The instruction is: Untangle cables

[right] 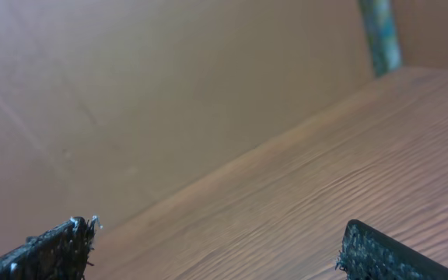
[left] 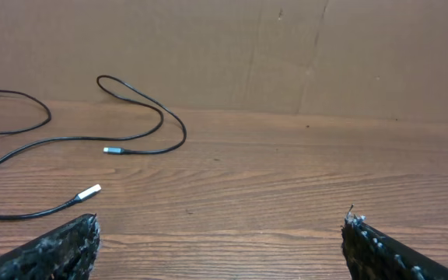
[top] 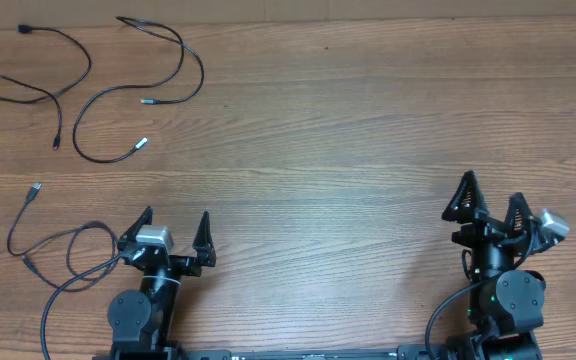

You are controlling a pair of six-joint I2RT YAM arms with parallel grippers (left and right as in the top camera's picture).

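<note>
Three thin black cables lie apart on the left of the wooden table. One long cable [top: 201,66] loops at the far left, with silver plug ends [top: 140,144]. It also shows in the left wrist view [left: 183,132], silver plug [left: 90,190] nearest. A second cable [top: 87,62] lies at the far left corner and shows in the left wrist view [left: 22,95]. A third cable, with a silver plug [top: 35,189], curls at the near left. My left gripper [top: 175,225] [left: 220,222] is open and empty near the front edge. My right gripper [top: 490,200] [right: 216,225] is open and empty at the front right.
A thicker black arm wire [top: 68,282] loops beside the left arm's base, close to the third cable. A brown cardboard wall [left: 286,47] stands along the table's far edge. The right wrist view shows bare table, wall and a blue-green strip.
</note>
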